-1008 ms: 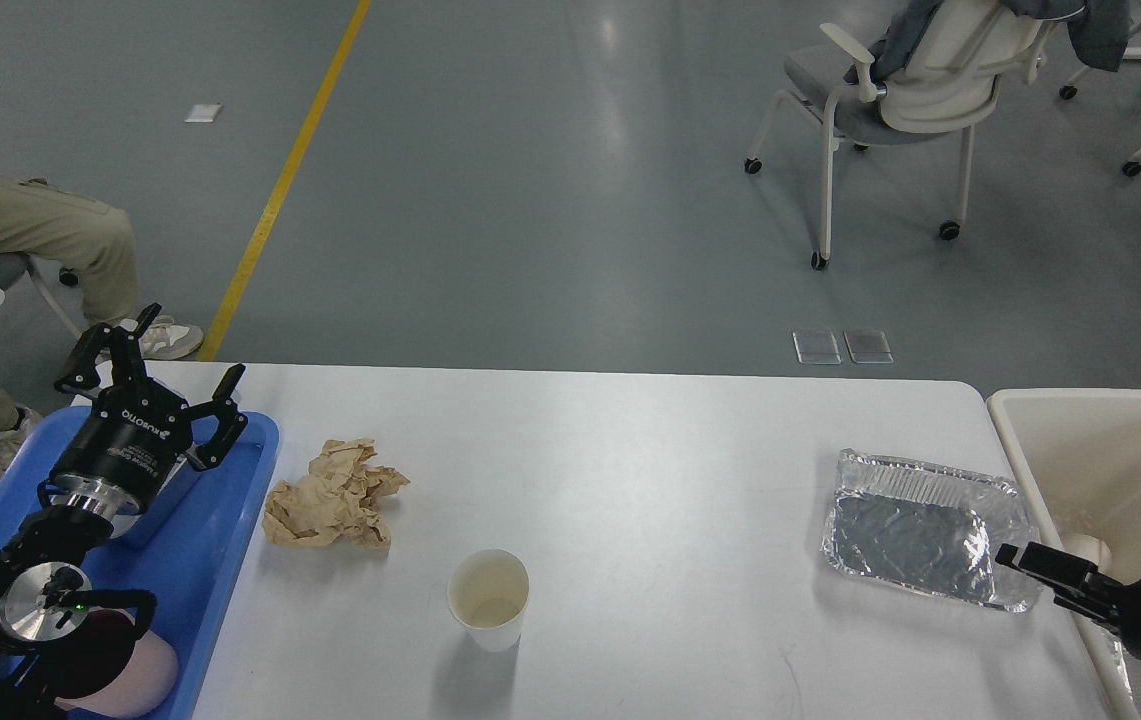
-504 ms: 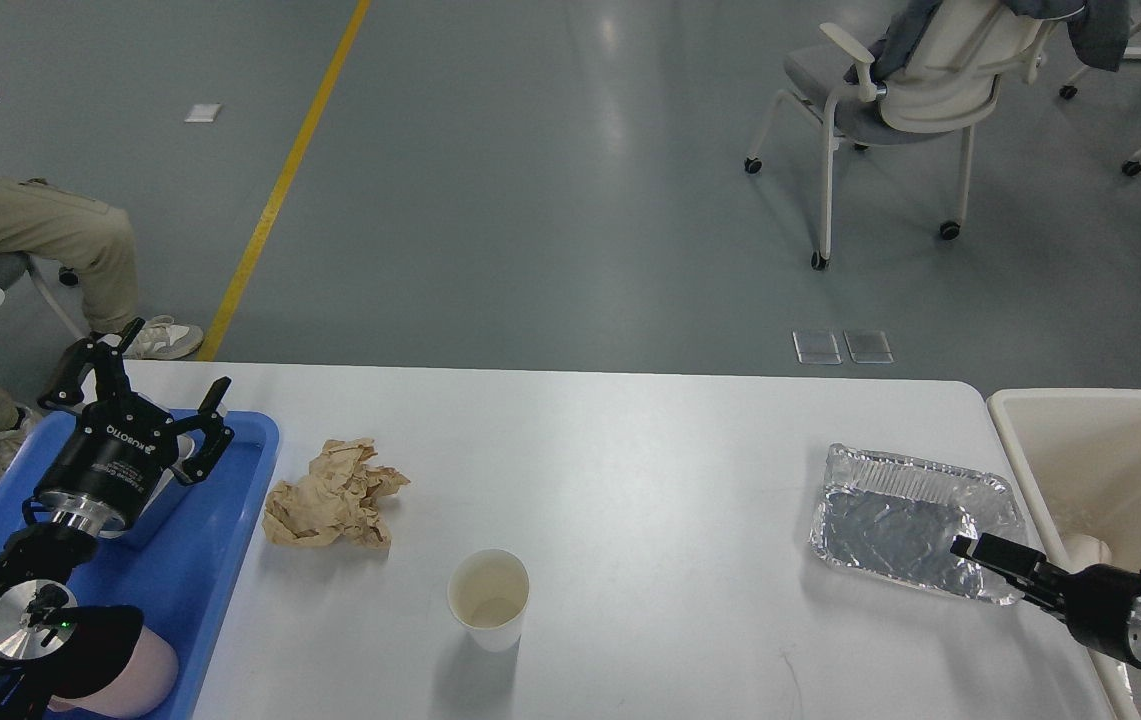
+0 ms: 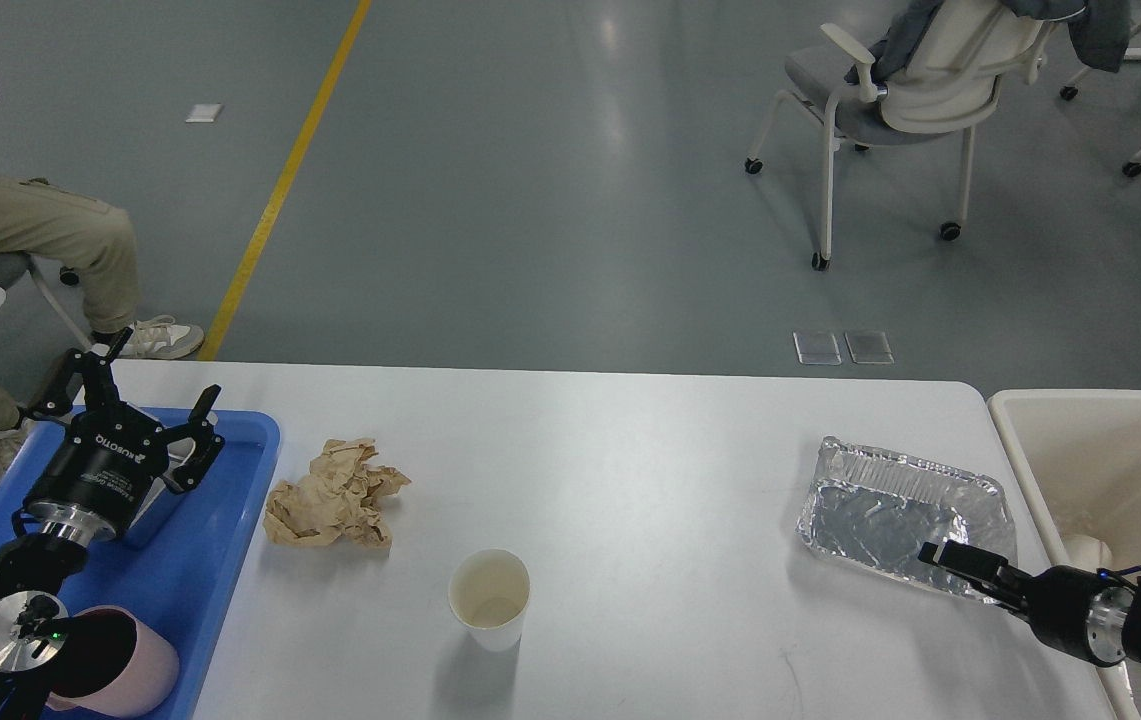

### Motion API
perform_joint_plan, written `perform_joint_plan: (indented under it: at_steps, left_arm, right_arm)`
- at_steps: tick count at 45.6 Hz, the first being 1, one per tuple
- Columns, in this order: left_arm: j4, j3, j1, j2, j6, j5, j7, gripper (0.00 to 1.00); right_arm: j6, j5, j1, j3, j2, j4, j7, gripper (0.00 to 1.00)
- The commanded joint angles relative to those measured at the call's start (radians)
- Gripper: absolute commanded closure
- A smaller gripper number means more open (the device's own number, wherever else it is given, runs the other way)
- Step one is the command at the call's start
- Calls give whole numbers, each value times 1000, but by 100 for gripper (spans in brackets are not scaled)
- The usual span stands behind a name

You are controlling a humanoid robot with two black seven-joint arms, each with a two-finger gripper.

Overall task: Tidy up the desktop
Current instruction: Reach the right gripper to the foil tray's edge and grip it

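The white desktop (image 3: pixel 630 440) holds a crumpled brown paper (image 3: pixel 335 495), an upright empty paper cup (image 3: pixel 489 598) and a shiny foil tray (image 3: pixel 905 510). My left gripper (image 3: pixel 142 395) is open and empty, above the far end of the blue tray (image 3: pixel 230 540). My right gripper (image 3: pixel 945 558) comes in from the right and sits at the foil tray's near right edge, touching it. It is dark and its fingers cannot be told apart.
A pink cup (image 3: pixel 145 675) lies in the blue tray's near end beside my left arm. A cream bin (image 3: pixel 1110 450) stands off the table's right edge. A seated person (image 3: pixel 20 220) is at far left and wheeled chairs (image 3: pixel 910 90) stand beyond the table.
My right gripper moved left along the table's near right, and the foil tray shifted left and turned slightly with it. My left gripper drew back left and lower over the blue tray.
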Motion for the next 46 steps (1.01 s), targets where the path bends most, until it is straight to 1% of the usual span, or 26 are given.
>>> perform_joint_plan:
  at_steps: [1,16,25,28,30,32,36,37,39,41,42,46]
  left_arm:
    - [0,-1,2,0,0,0,0,3]
    - [-4,-20,19,-1,0,0,0,3]
    - [-4,-26,30,0,-8,0,0,3]
    - [-4,-34,34,-1,-11,0,0,3]
    - [-4,-34,36,-1,-12,0,0,3]
    - [-4,-34,36,-3,-12,0,0,3]
    - [-4,-34,37,-7,-12,0,0,3]
    - [-4,-34,37,-9,-12,0,0,3]
    - [-4,-34,37,-12,-12,0,2,3]
    - [-6,-34,37,-15,-12,0,2,3]
    - [-6,-34,37,-15,-12,0,2,3]
    - [-9,-34,37,-18,-14,0,2,3]
  right_arm:
    - [-1,2,8,0,23,-27,0,0]
    - [-11,3,13,-8,105,-130,0,0]
    - [-21,3,14,-46,115,-133,0,0]
    - [-27,3,17,-49,115,-131,0,4]
    - [-36,2,17,-51,115,-130,2,13]
    - [-41,2,17,-52,115,-128,2,26]
    - [-38,0,28,-71,109,-125,3,59]
    - [-36,1,32,-83,108,-125,3,66]
    - [-36,2,48,-109,108,-125,5,78]
    - [-36,5,62,-129,108,-125,9,96]
    - [-36,5,66,-133,106,-128,11,99]
    - [-36,5,71,-137,105,-133,14,100]
